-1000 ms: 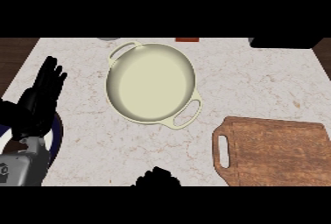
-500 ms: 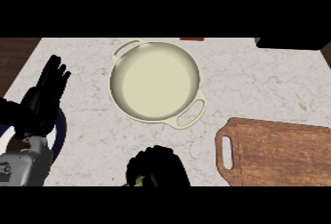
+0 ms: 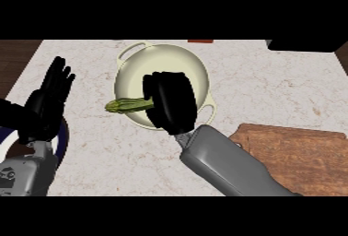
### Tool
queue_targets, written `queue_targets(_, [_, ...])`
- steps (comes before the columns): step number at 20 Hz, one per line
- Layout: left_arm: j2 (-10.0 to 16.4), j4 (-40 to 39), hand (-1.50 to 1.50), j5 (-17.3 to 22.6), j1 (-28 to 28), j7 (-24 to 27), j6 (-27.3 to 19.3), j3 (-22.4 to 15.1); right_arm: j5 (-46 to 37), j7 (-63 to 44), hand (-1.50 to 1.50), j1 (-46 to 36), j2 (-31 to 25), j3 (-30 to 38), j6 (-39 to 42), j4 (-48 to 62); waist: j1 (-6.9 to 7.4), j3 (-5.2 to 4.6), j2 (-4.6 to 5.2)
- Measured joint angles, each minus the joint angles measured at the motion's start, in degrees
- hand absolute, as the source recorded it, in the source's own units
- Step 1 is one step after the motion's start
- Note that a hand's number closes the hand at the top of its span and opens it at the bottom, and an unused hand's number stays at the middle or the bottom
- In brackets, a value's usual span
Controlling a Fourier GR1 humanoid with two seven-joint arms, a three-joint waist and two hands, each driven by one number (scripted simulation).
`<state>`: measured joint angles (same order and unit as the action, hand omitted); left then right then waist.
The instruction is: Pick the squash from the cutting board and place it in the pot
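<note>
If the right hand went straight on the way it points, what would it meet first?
Probably the far rim of the pot: the right hand, curled round the squash, points away across it. Its height is unclear, so it might pass over the rim.

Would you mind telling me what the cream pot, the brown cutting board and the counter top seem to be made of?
The cream oval pot looks like enamelled metal or ceramic: smooth, even colour; I cannot tell which. The brown cutting board looks like wood, showing streaky grain. The pale counter top looks like marble or similar stone, with thin brown veins.
</note>
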<state>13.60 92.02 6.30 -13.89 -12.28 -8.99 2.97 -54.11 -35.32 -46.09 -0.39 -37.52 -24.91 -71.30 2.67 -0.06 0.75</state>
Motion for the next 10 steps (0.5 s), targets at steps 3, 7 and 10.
queue_targets(3, [-0.13, -0.19, 0.0, 0.23, -0.65, -0.46, 0.11, 0.19, 3.19, 3.28, 1.5, -5.44, 0.2, 1.64, -3.09, 10.09, 0.15, 0.02, 0.01])
queue_targets(7, [-0.64, 0.92, 0.0, -0.23, 0.4, -0.36, 0.22, -0.56, 9.77, 9.11, 1.5, -9.4, 0.31, 3.63, -5.3, 21.0, 0.84, 0.04, 0.2])
queue_targets(10, [-0.77, 1.27, 0.0, -0.27, -0.71, -1.44, 0.04, -0.72, 16.15, 11.77, -1.5, -11.03, 0.36, 4.97, -5.24, 26.52, 1.34, 0.06, 0.36])
